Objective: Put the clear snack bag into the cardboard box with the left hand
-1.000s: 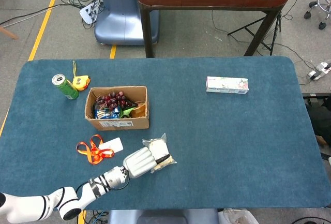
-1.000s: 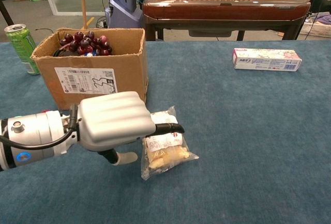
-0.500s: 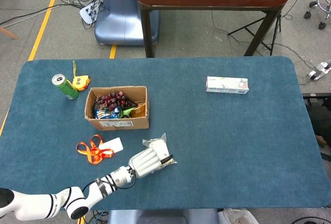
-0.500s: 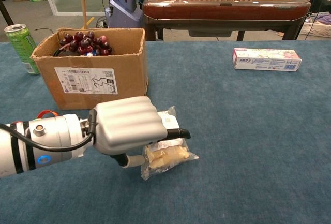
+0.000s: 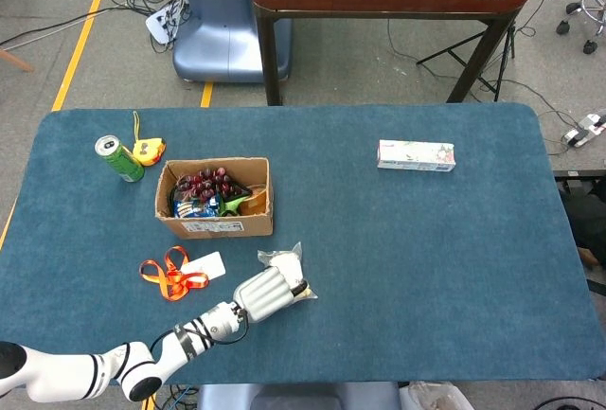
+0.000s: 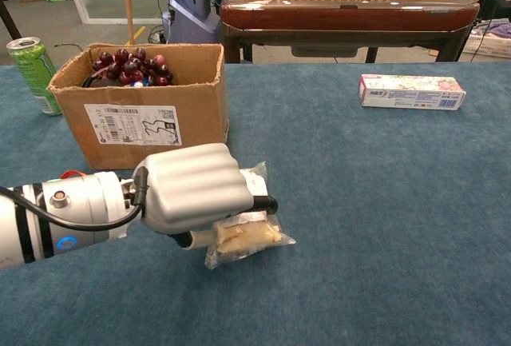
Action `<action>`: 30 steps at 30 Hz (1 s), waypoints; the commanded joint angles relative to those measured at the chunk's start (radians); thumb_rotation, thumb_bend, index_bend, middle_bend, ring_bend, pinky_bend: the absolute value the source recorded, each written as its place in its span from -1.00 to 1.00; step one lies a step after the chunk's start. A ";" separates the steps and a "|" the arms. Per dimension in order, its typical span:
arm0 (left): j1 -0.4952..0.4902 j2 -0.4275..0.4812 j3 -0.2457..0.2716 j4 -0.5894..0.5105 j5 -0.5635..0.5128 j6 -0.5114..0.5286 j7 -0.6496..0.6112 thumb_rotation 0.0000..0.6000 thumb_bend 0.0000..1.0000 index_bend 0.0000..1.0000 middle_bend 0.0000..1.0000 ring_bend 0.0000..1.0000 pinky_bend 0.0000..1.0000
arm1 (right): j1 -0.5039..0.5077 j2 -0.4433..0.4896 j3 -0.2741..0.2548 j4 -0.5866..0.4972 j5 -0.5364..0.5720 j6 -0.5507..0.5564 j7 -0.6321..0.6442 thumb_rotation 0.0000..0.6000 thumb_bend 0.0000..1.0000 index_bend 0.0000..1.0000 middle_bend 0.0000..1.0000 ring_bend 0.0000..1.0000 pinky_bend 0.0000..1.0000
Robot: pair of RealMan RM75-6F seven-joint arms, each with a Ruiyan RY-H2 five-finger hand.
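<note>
The clear snack bag (image 6: 246, 237), with pale snacks inside, sits in the grip of my left hand (image 6: 192, 190), whose fingers are curled over its top. In the head view the left hand (image 5: 263, 294) covers most of the bag (image 5: 285, 260), near the table's front edge. The bag looks tilted and its underside is hidden. The open cardboard box (image 5: 216, 225) stands just behind and to the left, holding dark grapes and packets. In the chest view the box (image 6: 136, 126) is right behind the hand. My right hand is not visible.
A green can (image 5: 118, 158) and a yellow toy (image 5: 145, 151) stand left of the box. An orange lanyard with a white card (image 5: 170, 276) lies left of the hand. A toothpaste box (image 5: 416, 155) lies at the far right. A mahjong table stands beyond the far edge.
My left hand has closed its fingers over the snack bag, and hand and bag have shifted slightly left, toward the box.
</note>
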 commanded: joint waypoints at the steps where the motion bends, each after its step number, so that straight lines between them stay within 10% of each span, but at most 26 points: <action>1: 0.008 0.024 0.009 -0.021 -0.007 0.015 0.021 1.00 -0.41 -0.48 0.63 0.52 0.73 | 0.001 0.000 0.001 0.000 0.001 -0.004 -0.001 1.00 -0.80 -0.66 -0.35 -0.57 -0.33; 30: 0.080 0.203 0.096 -0.153 0.044 0.136 0.007 1.00 -0.40 -0.06 0.60 0.49 0.73 | 0.018 -0.008 0.000 -0.003 0.005 -0.045 -0.028 1.00 -0.81 -0.66 -0.35 -0.57 -0.33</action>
